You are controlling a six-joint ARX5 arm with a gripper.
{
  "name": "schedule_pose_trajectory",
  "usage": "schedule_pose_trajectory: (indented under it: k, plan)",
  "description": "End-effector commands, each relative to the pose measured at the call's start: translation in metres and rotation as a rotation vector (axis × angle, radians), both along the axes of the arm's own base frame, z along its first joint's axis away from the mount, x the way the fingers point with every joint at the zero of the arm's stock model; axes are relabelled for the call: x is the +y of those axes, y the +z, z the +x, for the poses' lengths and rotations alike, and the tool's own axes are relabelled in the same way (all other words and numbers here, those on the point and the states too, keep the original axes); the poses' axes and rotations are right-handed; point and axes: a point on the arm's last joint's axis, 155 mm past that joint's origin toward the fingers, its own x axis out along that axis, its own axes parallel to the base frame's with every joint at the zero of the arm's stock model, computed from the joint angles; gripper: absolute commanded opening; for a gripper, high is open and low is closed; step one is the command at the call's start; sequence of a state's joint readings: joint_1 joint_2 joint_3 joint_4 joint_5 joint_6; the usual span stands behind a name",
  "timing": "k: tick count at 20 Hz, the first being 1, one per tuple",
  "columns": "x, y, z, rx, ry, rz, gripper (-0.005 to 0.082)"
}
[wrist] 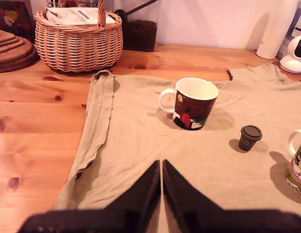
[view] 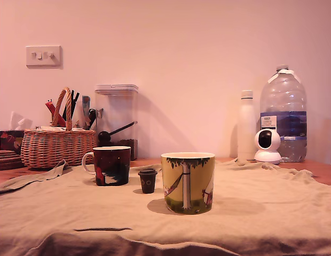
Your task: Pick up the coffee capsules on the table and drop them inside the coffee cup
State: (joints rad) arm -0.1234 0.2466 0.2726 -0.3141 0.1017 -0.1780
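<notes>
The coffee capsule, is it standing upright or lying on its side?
Upright. The coffee capsule stands on its narrow base on the cloth, flared rim on top, between the dark red mug and the yellow-green cup in the exterior view.

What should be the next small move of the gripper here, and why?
Probably open the gripper and move it toward the coffee capsule. The jaws are closed together and hold nothing, high above the cloth, while the capsule stands upright and untouched between the dark red mug and the yellow-green coffee cup.
</notes>
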Motion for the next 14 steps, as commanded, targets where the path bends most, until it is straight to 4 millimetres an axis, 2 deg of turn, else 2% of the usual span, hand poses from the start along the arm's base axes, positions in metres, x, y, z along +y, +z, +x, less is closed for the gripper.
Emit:
schedule_pose_trajectory:
  k: [1,7,14]
  plan:
    - [0.001,-0.001,-0.008,-0.016,0.011,-0.033,-0.0021]
    - [0.001,-0.001,-0.008,-0.019,0.010,-0.035,-0.0021]
    - [-0.010,0.031,-0.004,-0.139,-0.046,-0.087,-0.0021]
